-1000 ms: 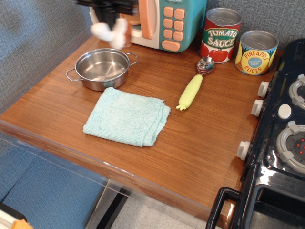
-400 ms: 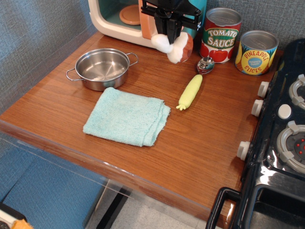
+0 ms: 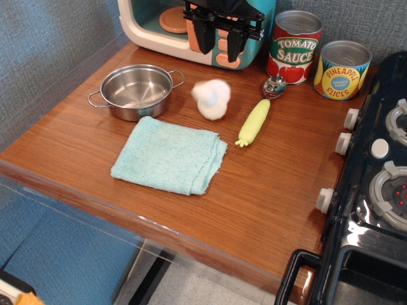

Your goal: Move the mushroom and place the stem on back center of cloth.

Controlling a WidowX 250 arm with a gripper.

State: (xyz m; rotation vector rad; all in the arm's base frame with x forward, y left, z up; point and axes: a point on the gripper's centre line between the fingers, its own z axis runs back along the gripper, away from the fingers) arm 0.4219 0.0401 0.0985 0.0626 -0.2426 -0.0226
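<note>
gripper (image 3: 220, 43) spread empty, raised at far edge before toy microwave (image 3: 152, 19) | mushroom (image 3: 211, 99) released since 0.4 s ago, seen blurred just beyond cloth (image 3: 170, 154) far-right corner, left of corn-handled spoon (image 3: 257, 114) | stem placement on cloth judged missed, re-grasp likely

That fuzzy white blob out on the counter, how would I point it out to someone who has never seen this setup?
Start at the wooden counter, then find the teal cloth. Just behind its back right corner, between the steel pot and the yellow-handled spoon, is the mushroom. It is the only white, rounded, blurred thing there.
</note>
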